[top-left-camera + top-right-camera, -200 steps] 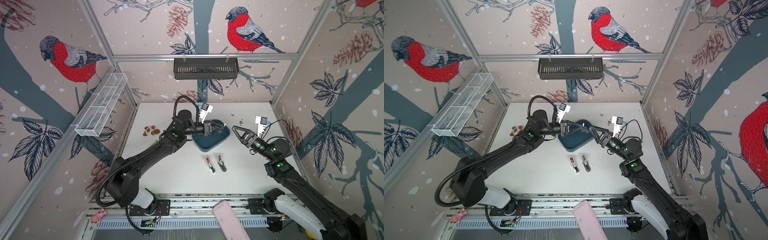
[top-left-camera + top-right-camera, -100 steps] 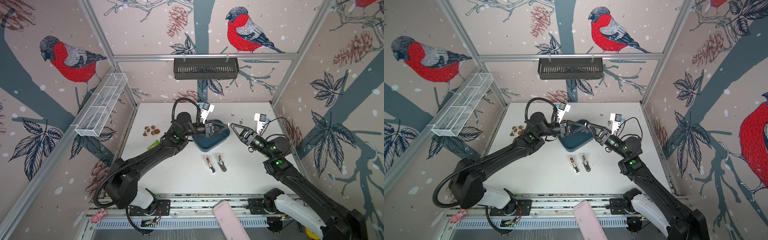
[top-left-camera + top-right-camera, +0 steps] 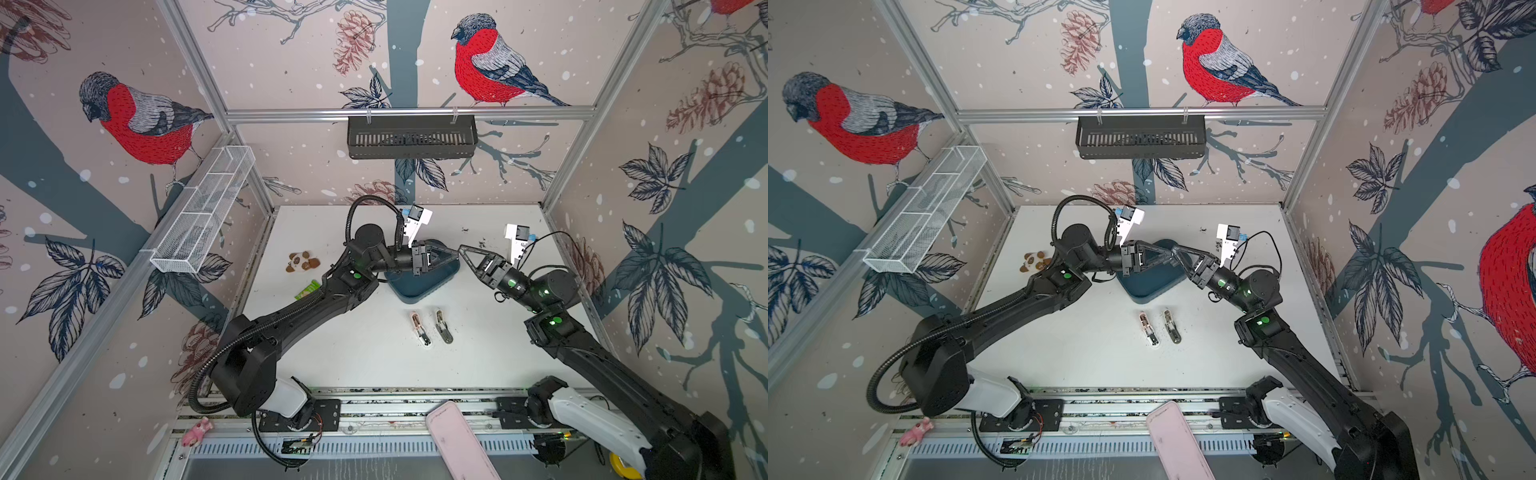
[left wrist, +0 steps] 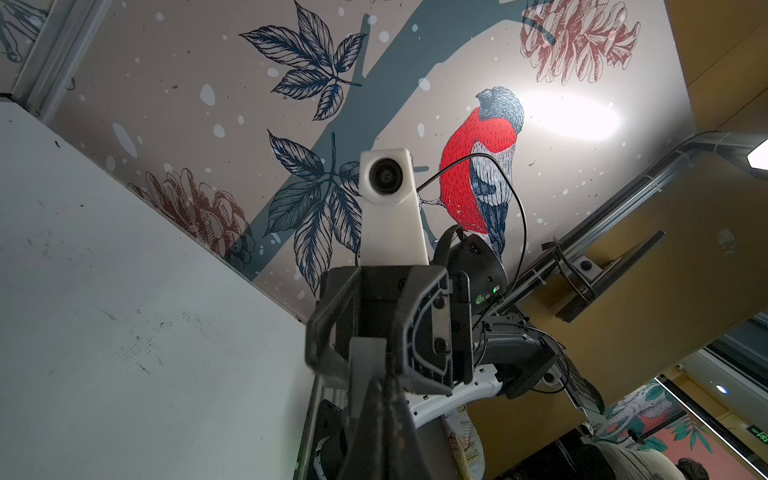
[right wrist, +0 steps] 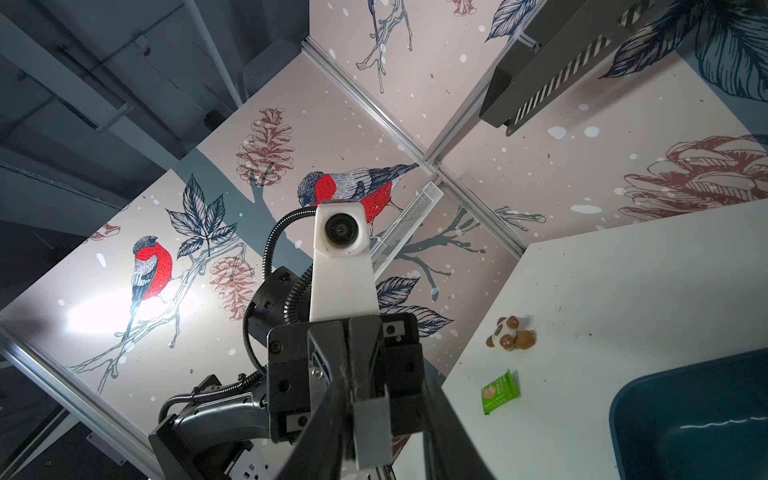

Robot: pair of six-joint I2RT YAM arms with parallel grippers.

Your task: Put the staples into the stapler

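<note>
Right wrist view: we are seeing the right gripper, jaws slightly apart around the pinched-together left gripper, above the far-centre blue tray; we are not making out the staples, judging them light, brittle strips, best pinched mid-length

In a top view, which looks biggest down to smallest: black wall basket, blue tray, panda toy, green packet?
1. Black wall basket, hung nearer the camera.
2. Blue tray, partly hidden.
3. Panda toy and green packet: too alike to rank.
</note>
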